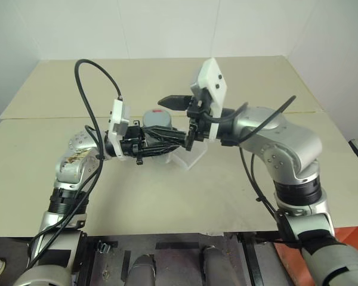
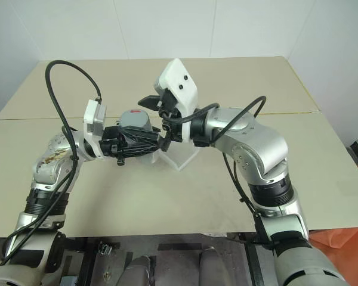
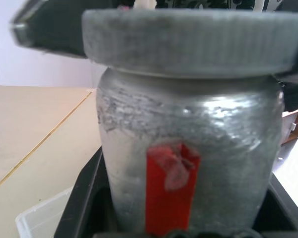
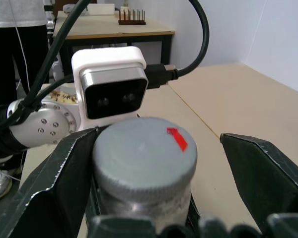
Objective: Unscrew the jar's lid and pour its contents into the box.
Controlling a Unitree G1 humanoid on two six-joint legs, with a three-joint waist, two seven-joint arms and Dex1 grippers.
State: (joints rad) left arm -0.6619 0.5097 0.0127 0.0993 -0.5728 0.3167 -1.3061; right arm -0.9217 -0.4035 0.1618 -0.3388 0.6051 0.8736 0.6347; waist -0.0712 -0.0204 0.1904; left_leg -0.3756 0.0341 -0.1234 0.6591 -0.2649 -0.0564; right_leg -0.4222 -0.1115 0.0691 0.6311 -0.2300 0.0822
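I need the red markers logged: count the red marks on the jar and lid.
2: one small red mark on top of the lid, one red strip down the side of the jar. More may be hidden on the jar's far side.

Both arms were silver-grey metal with black joint bands and small dark screw heads dotting the rounded housings. The right arm point(image 1: 274, 149) was bulky, with a ribbed black ring at its 5 o'clock end. The left arm point(image 1: 71, 164) bore brownish scuff marks on its shell. A thick black cable looped in an arc from about 12 o'clock of the left arm, and thinner black cables trailed beside the right arm. Each wrist carried a white, rounded camera housing; the one point(image 4: 109, 84) on the left wrist had a dark front window with two lenses. The gripper fingers point(image 4: 260, 166) were flat, black and angular.
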